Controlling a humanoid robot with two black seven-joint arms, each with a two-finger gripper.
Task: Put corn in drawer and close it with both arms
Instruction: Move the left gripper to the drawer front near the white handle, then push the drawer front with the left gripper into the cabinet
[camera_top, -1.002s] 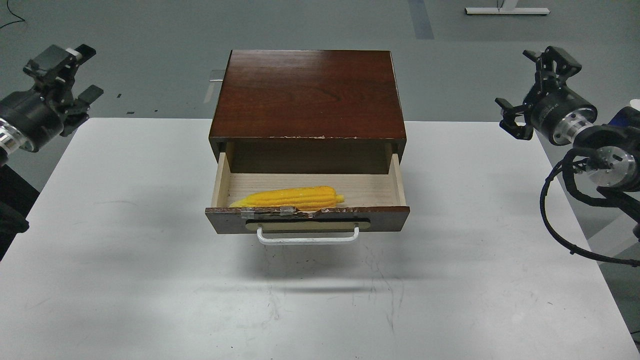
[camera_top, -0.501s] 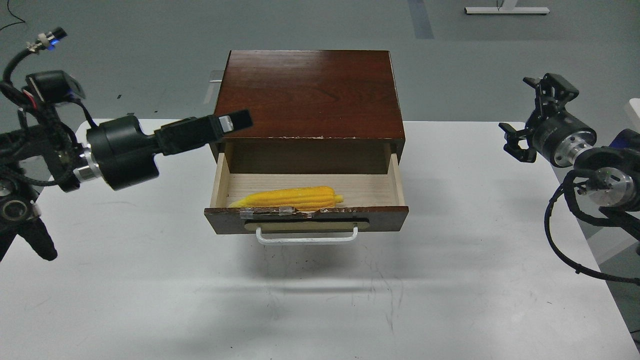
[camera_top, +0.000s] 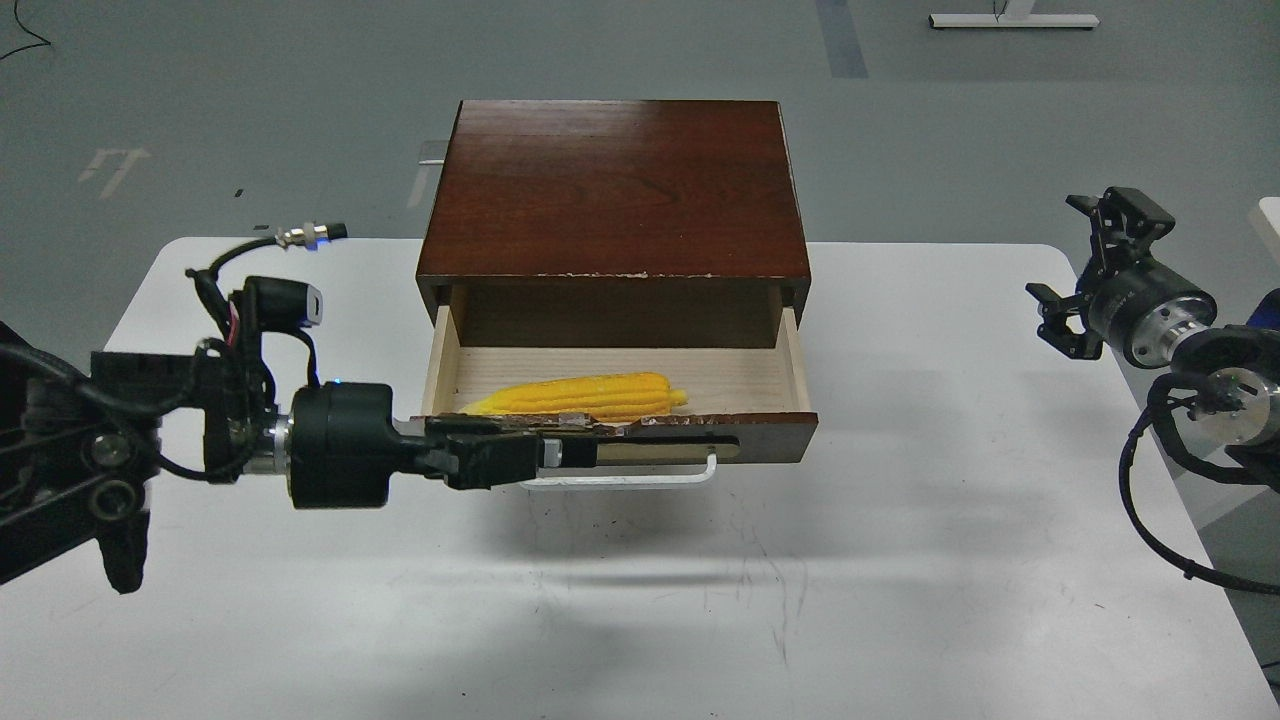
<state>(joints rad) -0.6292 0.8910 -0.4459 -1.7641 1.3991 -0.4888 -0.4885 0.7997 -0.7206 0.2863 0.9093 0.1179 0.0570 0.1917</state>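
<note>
A pale-wood drawer (camera_top: 620, 375) stands pulled out from a dark wooden cabinet (camera_top: 615, 190) at the centre of a white table (camera_top: 900, 560), with a bright yellow corn (camera_top: 580, 396) lying on its side inside, along the front wall and toward the drawer's 9 o'clock end, its tapered tip pointing to 9 o'clock. The left gripper (camera_top: 570, 453) reaches in level from 9 o'clock and lies across the left half of the drawer's dark brown front, covering that end of the tan oval plate and the left end of the white bar handle (camera_top: 640, 477). Its fingers (camera_top: 520, 455) are seen edge-on as one dark bar, and they are set to close, but whether they are gripping the handle cannot be told. The chipped top edge of the drawer front shows just above the gripper. At 3 o'clock, well apart from the cabinet, the right gripper (camera_top: 1095, 270) hangs over the table's far right edge with its black claw fingers (camera_top: 1058, 322) spread wide and nothing between them. The silver wrist ring and looping black cable (camera_top: 1150, 480) of the right arm trail off toward 4 o'clock.
</note>
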